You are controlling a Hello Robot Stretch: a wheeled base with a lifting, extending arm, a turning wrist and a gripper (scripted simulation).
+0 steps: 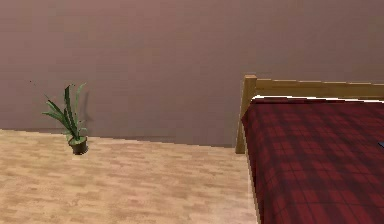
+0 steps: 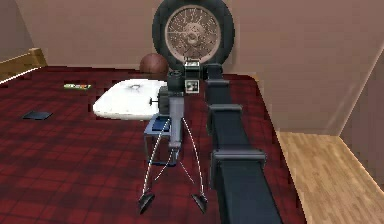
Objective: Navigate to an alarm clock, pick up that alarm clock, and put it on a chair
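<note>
In the forward view the bed (image 1: 320, 150), under a red plaid cover, fills the right side, with its wooden end board (image 1: 300, 88) toward the wall. A potted plant (image 1: 70, 128) stands on the wood floor well off to the bed's left, close against the wall.

In the arm side view the arm (image 2: 235, 150) reaches out across the bed (image 2: 70, 150), and the thin fingers (image 2: 147, 205) trail from the dark body down toward the bed's near edge. A small bluish box (image 2: 158, 127) sits about the middle of the bed, close against the left of that dark body. It is my best guess for the alarm clock, though it is too small for me to be sure.

What matters for the pick is that the box lies farther out over the bed than the fingertips, alongside the body and not between the tips. It looks squat, and I can make out no long axis. I cannot tell whether anything touches it, but the fingers are spread wide open, with nothing between their tips.

Farther out on the bed lies a white pillow (image 2: 130, 98). A brown ball (image 2: 152, 64) sits at the bed's far edge, and a big wheel-like disc (image 2: 195, 35) stands beyond the bed against the wall.
</note>
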